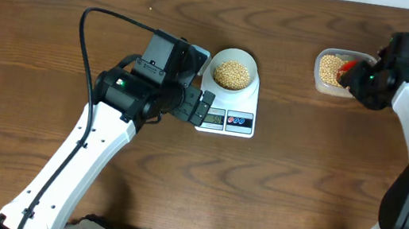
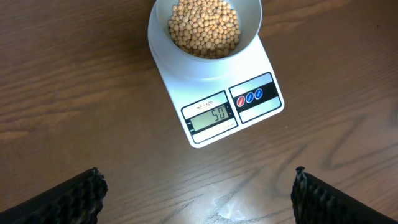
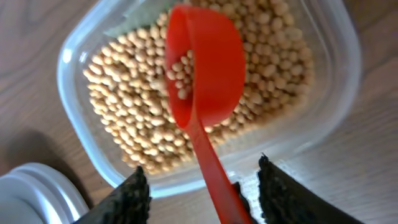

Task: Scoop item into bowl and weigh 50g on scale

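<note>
The left claw [image 2: 199, 190] hangs over the brown wooden table [image 2: 74, 93] with its two black fingers spread wide and nothing between them. Just ahead of it lies the flat white rectangular kitchen scale [image 2: 249, 115], turned at a slant, with its grey display [image 2: 210, 117] on the edge nearest the claw, reading 50. Beside the display are the round red and blue buttons [image 2: 249, 97]. On the far part of the scale sits the small round white bowl [image 2: 205, 65], holding a heap of small tan-yellow beans [image 2: 205, 25].

Well off to the right, the right claw [image 3: 202, 186] is opening its black fingers around the handle of a red plastic scoop [image 3: 208, 68]. The scoop reaches forward from the claw and rests in a clear rounded-rectangular plastic tub [image 3: 339, 81]. A few beans lie in the scoop's cup, and many more cover the tub's floor just beyond and below the fingertips
</note>
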